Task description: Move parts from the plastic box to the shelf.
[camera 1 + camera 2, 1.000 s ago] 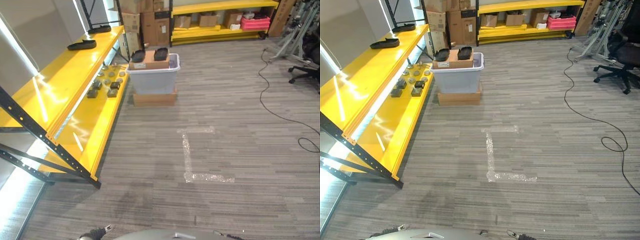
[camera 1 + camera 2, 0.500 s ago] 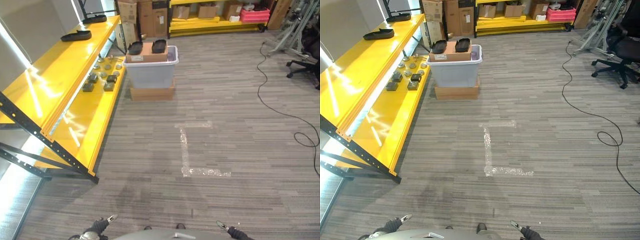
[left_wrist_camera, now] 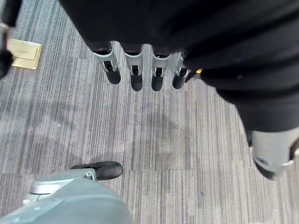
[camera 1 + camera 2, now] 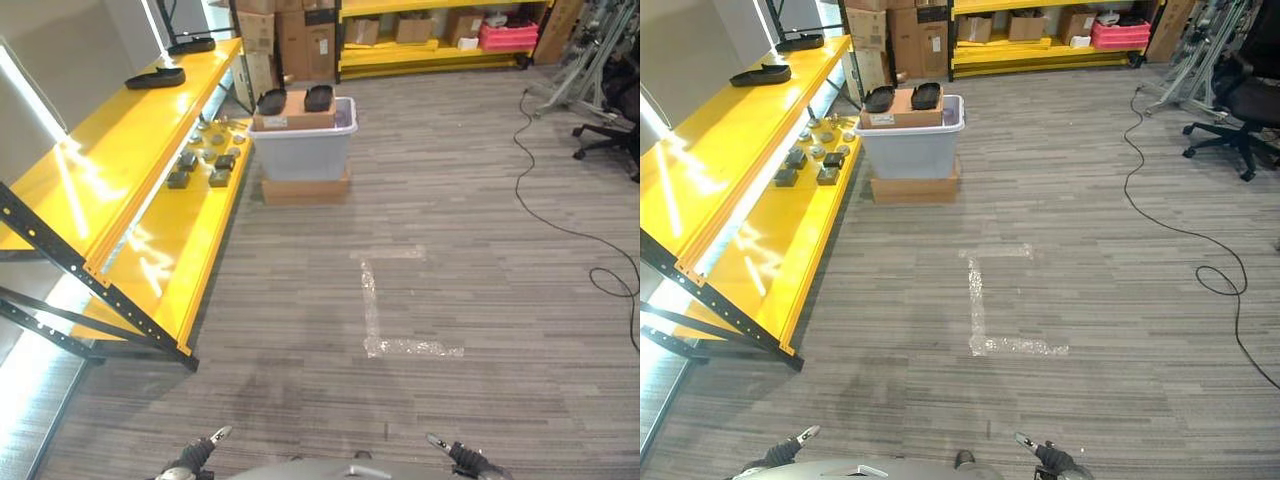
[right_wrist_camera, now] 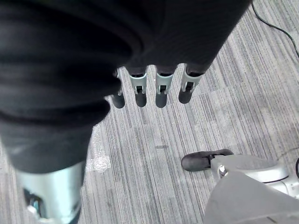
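Grey striped carpet (image 4: 480,250) runs ahead of me to the yellow shelf (image 4: 90,180) along my left and the grey plastic box (image 4: 303,148) well ahead, which sits on a flat cardboard base (image 4: 305,188). In the left eye view a cardboard carton (image 4: 293,113) rests across the box's top with two dark oval parts (image 4: 271,100) on it. They look like rigid moulded pieces, light to moderate in weight by my judgement, so I would take each by its long edges. On the shelf's lower tier lies a cluster of small dark and grey parts (image 4: 205,160), too small to count surely; two more long dark parts (image 4: 155,77) lie on the upper tier. White tape (image 4: 385,315) marks an angle on the floor. My left hand (image 4: 196,455) pokes in at the bottom edge.

From the right eye view the layout reads alike, with my right hand (image 4: 1048,456) low at the bottom edge, well apart from the box.

Looking along my left wrist, the fingers (image 3: 136,74) hang straight and relaxed over bare carpet, holding nothing.

Along my right wrist, the fingers (image 5: 161,91) are likewise straight and empty above the carpet.
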Tool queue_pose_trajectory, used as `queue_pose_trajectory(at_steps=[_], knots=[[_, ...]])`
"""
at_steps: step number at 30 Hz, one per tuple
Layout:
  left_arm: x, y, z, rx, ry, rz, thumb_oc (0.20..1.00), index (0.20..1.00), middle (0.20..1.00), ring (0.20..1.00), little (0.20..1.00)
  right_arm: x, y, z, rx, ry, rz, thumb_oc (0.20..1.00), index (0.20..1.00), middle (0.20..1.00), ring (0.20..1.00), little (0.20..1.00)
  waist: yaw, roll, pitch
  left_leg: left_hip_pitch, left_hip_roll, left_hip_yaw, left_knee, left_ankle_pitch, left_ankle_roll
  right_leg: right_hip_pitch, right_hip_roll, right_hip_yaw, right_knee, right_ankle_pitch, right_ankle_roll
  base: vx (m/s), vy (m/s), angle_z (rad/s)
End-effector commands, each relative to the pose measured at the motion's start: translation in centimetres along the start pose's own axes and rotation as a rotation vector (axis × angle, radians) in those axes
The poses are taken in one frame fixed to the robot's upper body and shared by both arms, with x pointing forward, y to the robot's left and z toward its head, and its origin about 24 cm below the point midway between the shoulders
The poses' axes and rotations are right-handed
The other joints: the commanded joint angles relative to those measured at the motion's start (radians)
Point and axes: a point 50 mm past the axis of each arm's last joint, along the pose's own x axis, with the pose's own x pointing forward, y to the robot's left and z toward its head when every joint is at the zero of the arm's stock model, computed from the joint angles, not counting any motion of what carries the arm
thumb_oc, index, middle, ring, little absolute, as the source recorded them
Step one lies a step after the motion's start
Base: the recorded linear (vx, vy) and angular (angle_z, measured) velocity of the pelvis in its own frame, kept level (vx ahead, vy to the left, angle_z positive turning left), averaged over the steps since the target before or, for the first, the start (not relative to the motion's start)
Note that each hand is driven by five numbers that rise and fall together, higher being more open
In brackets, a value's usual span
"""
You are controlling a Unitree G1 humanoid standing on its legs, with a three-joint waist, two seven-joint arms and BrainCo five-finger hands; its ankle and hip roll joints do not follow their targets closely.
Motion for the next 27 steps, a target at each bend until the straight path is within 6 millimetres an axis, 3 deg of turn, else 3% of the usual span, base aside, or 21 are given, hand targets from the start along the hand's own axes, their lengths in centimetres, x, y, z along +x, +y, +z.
queue_pose_trajectory(at_steps=[1,4,9,15,18,19,23,26,27], knots=[[0.2,1.2,0.7,-0.110,-0.015,0.041,1.000,1.000,1.000,1.000,1.000,-0.1,0.9,-1.4,0.000,0.058,0.018,1.000,1.000,1.000,1.000,1.000,0.004,-0.064,-0.043,0.000,0.013,-0.071,-0.029,-0.063,-0.040,0.036,-0.100,0.007,0.002,-0.085,0.119,0.00,0.000,0.00],[0.2,0.9,0.9,-0.153,-0.032,0.042,1.000,1.000,1.000,1.000,1.000,-0.1,0.9,-1.3,0.073,0.041,-0.012,1.000,1.000,1.000,1.000,1.000,0.001,-0.067,-0.043,0.005,0.013,-0.069,-0.025,-0.068,-0.040,0.041,-0.099,0.010,0.002,-0.089,0.120,0.00,0.000,0.00],[0.2,0.7,1.4,-0.154,-0.056,0.039,1.000,1.000,1.000,1.000,1.000,-0.1,0.7,-1.3,0.051,0.047,-0.012,1.000,1.000,1.000,1.000,1.000,0.004,-0.072,-0.035,0.002,0.008,-0.078,-0.008,-0.076,-0.038,0.044,-0.103,0.010,0.008,-0.089,0.120,0.00,0.010,-0.01],[0.1,1.7,1.2,-0.248,-0.063,0.066,1.000,1.000,1.000,1.000,1.000,0.0,0.8,-0.5,0.046,0.015,-0.013,1.000,1.000,1.000,1.000,1.000,0.015,-0.088,-0.029,-0.011,-0.006,-0.087,0.026,-0.095,-0.025,0.029,-0.117,0.010,0.055,-0.099,0.127,0.00,0.066,0.06],[0.2,2.0,1.8,-0.252,-0.081,0.081,1.000,1.000,1.000,1.000,1.000,0.2,1.8,0.7,0.038,-0.028,0.016,1.000,1.000,1.000,1.000,1.000,0.015,-0.092,-0.014,-0.022,-0.016,-0.082,0.047,-0.107,-0.007,-0.028,-0.124,0.033,0.143,-0.109,0.138,-0.06,0.134,-0.01],[0.2,2.0,2.6,-0.223,-0.103,0.080,1.000,1.000,1.000,1.000,1.000,0.3,2.6,1.6,0.026,-0.056,0.039,1.000,1.000,1.000,1.000,1.000,0.013,-0.092,0.017,-0.029,-0.027,-0.066,0.072,-0.119,0.011,-0.089,-0.132,0.054,0.254,-0.095,0.164,-0.05,0.124,-0.08],[0.3,2.3,3.0,-0.182,-0.110,0.086,1.000,1.000,1.000,1.000,1.000,0.3,3.2,1.6,0.027,-0.058,0.051,1.000,1.000,1.000,1.000,1.000,0.004,-0.087,0.044,-0.034,-0.023,-0.067,0.089,-0.122,0.016,-0.146,-0.118,0.074,0.347,-0.097,0.168,-0.02,0.084,-0.27],[0.2,2.3,2.5,-0.161,-0.090,0.083,1.000,1.000,1.000,1.000,1.000,0.2,3.2,0.8,0.026,-0.033,0.048,1.000,1.000,1.000,1.000,1.000,0.004,-0.092,0.037,-0.024,-0.026,-0.063,0.080,-0.130,0.017,-0.148,-0.115,0.057,0.282,-0.088,0.155,0.09,0.009,-0.06],[0.2,2.4,2.1,-0.156,-0.073,0.083,1.000,1.000,1.000,1.000,1.000,0.1,3.0,0.0,0.061,-0.005,0.040,1.000,1.000,1.000,1.000,1.000,0.000,-0.095,0.034,-0.011,-0.031,-0.064,0.068,-0.134,0.016,-0.156,-0.106,0.052,0.221,-0.055,0.140,0.12,-0.029,-0.25]])
